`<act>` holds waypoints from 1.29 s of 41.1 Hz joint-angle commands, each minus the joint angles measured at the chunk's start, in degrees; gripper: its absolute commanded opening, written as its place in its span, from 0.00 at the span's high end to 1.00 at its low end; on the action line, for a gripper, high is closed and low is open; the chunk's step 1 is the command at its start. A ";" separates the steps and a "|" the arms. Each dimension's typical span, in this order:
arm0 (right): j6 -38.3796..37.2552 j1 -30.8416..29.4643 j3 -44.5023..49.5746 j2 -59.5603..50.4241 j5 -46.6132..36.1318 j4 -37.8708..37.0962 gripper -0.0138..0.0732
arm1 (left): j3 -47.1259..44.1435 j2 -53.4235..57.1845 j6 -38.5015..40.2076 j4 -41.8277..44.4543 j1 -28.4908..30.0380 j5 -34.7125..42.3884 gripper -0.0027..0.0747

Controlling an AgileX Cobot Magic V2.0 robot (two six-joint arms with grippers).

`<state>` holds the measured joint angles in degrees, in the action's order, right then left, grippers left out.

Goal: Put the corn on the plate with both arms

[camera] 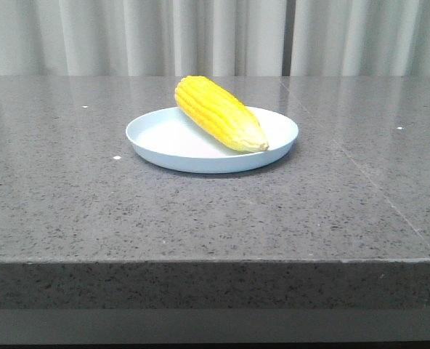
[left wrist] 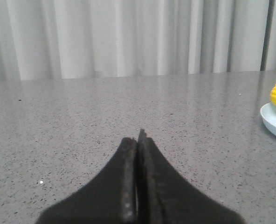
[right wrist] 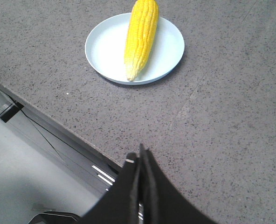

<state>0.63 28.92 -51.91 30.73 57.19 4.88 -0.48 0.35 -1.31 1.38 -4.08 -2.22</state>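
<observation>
From the front, the corn (camera: 219,113) lies across the plate (camera: 157,142), tip toward four o'clock, on the grey tabletop (camera: 77,196). Only the wrist views show the left end effector (left wrist: 138,135) and right end effector (right wrist: 139,156), both pressed together and empty.

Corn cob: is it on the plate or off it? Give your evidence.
On. The corn lies across the plate, its thick end overhanging the far rim.
</observation>
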 commanded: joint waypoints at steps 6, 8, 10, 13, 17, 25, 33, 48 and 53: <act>-0.01 -0.02 -1.29 0.37 -3.79 -0.42 0.92 | -1.36 1.05 0.46 -0.53 0.18 5.09 0.99; -0.01 -0.02 -1.29 0.37 -3.79 -0.42 0.92 | -1.36 1.05 0.46 -0.53 0.18 5.09 0.99; -0.01 -0.02 -1.29 0.37 -3.79 -0.42 0.92 | -1.36 1.05 0.46 -0.53 0.18 5.09 0.99; -0.01 -0.02 -1.29 0.37 -3.79 -0.42 0.92 | -1.36 1.05 0.46 -0.53 0.18 5.09 0.99; -0.01 -0.02 -1.29 0.37 -3.79 -0.42 0.92 | -1.36 1.05 0.46 -0.53 0.18 5.09 0.99; -0.01 -0.02 -1.29 0.37 -3.79 -0.42 0.92 | -1.36 1.05 0.46 -0.53 0.18 5.09 0.99; -0.01 -0.02 -1.29 0.37 -3.79 -0.42 0.92 | -1.36 1.05 0.46 -0.53 0.18 5.09 0.99; -0.01 -14.88 13.37 -11.18 -24.30 -0.28 0.92 | -1.36 0.95 0.46 -0.53 0.18 5.09 0.99; -0.01 -20.72 23.15 -17.40 -34.48 -0.23 0.92 | -1.36 0.95 0.46 -0.53 0.18 5.09 0.99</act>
<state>0.63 11.47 -32.04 15.88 33.93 4.88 -0.48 0.35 -1.31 1.38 -3.96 -2.22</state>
